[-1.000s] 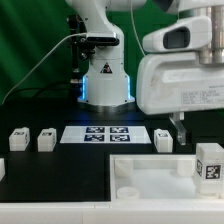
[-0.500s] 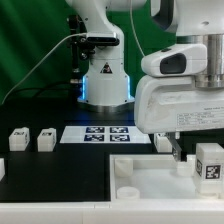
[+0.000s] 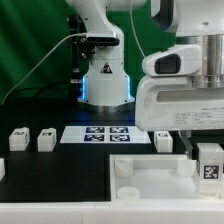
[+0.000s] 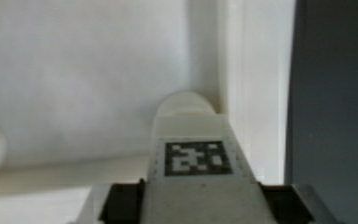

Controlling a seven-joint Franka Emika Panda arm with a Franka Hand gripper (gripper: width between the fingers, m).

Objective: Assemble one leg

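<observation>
The leg [image 3: 209, 163] is a small white post with a black-and-white tag. It stands upright at the right corner of the large white tray-like board [image 3: 150, 176]. My gripper [image 3: 207, 151] is down over the leg, with one finger [image 3: 190, 147] showing at its left side. In the wrist view the leg [image 4: 197, 140] fills the space between the jaws of my gripper [image 4: 206, 205]. The dark pads [image 4: 133, 203] press against both of its sides. The leg's foot is hidden.
Two more white legs [image 3: 18, 138] [image 3: 46, 139] stand at the exterior view's left and a third [image 3: 164, 139] just behind the board. The marker board [image 3: 104, 133] lies in the middle, in front of the robot base [image 3: 106, 85]. Cables hang at the back left.
The hand came down beside the standing leg. The visible finger then moved right, up against the leg. The leg itself has turned a little in place.
</observation>
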